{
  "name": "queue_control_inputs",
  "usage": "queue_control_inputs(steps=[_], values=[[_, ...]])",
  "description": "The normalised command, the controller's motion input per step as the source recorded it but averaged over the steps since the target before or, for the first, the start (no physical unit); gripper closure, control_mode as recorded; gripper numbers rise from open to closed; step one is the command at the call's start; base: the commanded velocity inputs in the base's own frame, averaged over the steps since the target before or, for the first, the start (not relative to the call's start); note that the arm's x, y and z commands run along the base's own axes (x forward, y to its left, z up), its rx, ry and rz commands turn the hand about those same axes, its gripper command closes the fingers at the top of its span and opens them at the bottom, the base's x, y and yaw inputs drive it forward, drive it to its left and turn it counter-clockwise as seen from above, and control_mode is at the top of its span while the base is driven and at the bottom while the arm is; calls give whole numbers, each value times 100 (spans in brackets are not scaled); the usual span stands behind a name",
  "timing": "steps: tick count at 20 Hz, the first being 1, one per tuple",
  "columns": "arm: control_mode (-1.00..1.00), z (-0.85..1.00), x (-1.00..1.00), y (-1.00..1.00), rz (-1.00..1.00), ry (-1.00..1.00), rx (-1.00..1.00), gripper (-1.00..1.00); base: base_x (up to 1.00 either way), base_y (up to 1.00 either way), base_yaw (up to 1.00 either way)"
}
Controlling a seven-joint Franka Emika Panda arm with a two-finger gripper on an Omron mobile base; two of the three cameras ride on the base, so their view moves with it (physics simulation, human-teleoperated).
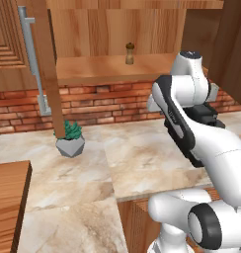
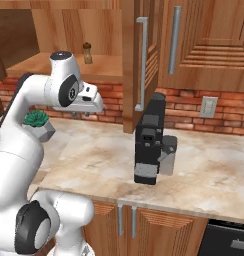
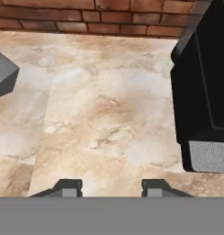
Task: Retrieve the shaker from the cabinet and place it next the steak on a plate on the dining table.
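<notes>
A: Start at the left. What do you see?

B: In the left base view, the cabinet (image 1: 117,29) hangs above the brick wall (image 1: 93,101), its door (image 1: 46,64) swung open edge-on with a long silver handle (image 1: 31,59) beside it. Below sits a small green plant in a grey faceted pot (image 1: 69,141) on the marble counter (image 1: 142,158).

A: And the shaker?

B: The shaker (image 1: 129,53) stands upright on the cabinet's wooden shelf, towards the back, with nothing beside it (dark knob on top, tan body). In the right base view it shows at the upper left, on the same shelf.

A: Further right?

B: The white arm (image 2: 24,130) bends over the counter, hand well below the shelf and apart from the shaker. To its right stands a black coffee machine (image 2: 150,142), near the open door's edge.

A: The pincer?

B: In the hand view the pincer (image 3: 111,187) points down at bare marble; its two dark fingertips (image 3: 68,187) stand apart with nothing between them, so it is released. The grey pot corner lies at the left, the coffee machine at the right.
</notes>
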Motion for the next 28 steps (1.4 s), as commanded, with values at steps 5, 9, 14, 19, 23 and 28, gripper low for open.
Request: queue_control_inputs(steps=[5,9,14,19,23,28], values=[[-100,6,-42,17,3,-17,-4,-100,0,0,0],[-100,1,-67,13,0,-26,0,-100,0,0,0],[-100,13,-58,0,0,-39,0,-100,0,0,0],[-100,54,-43,0,1,-38,0,-100,0,0,0],[-100,76,-25,0,1,-23,-1,-100,0,0,0],[-100,69,-3,0,6,-8,0,-100,0,0,0]])
